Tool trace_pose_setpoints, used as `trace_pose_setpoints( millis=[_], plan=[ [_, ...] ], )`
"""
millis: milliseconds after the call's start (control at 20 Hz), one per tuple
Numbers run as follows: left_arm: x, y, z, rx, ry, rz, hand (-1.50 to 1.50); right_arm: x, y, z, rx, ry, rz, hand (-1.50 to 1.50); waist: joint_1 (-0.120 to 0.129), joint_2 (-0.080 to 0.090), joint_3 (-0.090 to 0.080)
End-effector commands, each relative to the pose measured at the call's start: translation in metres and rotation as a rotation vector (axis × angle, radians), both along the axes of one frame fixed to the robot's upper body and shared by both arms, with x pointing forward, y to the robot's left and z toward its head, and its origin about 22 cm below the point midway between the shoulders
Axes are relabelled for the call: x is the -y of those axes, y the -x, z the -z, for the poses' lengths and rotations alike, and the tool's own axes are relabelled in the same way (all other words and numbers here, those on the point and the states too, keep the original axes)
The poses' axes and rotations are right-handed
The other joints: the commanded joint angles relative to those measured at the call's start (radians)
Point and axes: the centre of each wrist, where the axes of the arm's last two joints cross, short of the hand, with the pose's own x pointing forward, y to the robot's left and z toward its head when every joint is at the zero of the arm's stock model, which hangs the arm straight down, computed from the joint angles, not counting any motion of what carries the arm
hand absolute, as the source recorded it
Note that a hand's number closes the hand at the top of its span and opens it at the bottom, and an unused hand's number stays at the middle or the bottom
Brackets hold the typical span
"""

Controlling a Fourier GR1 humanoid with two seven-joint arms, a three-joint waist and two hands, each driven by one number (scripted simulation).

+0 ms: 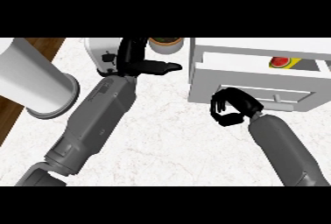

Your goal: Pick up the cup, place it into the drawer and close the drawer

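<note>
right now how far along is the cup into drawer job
Late. Grasp and place look done: the cup lies in the drawer. In hand: the left hand is open beside a plant pot, not curled round it. The right hand is curled, holding nothing, at the drawer's front. The drawer looks open, with something red inside. Left: close.

Both forearms are grey; left hand (132, 59) and right hand (231, 107) are black. Counter (168, 140): white, faint marble veining. Drawer unit (258, 74) just behind the right hand: white, containing a red item (279, 62). Plant pot beside the left hand: tan. Cylinder (35, 83) left of the left forearm: white.
</note>
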Motion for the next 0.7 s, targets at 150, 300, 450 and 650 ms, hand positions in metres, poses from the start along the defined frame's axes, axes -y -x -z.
trace_pose_setpoints(
  millis=[150,300,450,650],
  plan=[
    [-0.014,0.008,0.007,0.002,0.010,0.036,-1.50,0.033,-0.050,-0.046,0.132,-0.120,0.144,1.50,0.055,0.014,0.006],
    [-0.041,0.003,-0.002,0.013,0.010,0.036,-1.50,0.041,-0.059,-0.055,0.163,-0.131,0.200,1.50,0.069,0.026,0.006],
    [-0.047,0.009,0.010,0.001,-0.012,0.051,-1.50,0.059,-0.070,-0.086,0.189,-0.148,0.270,1.50,0.083,0.024,0.005],
    [-0.051,0.011,0.014,-0.007,0.006,0.064,-1.50,0.066,-0.072,-0.095,0.204,-0.187,0.285,1.50,0.094,0.035,0.005]
  ],
)
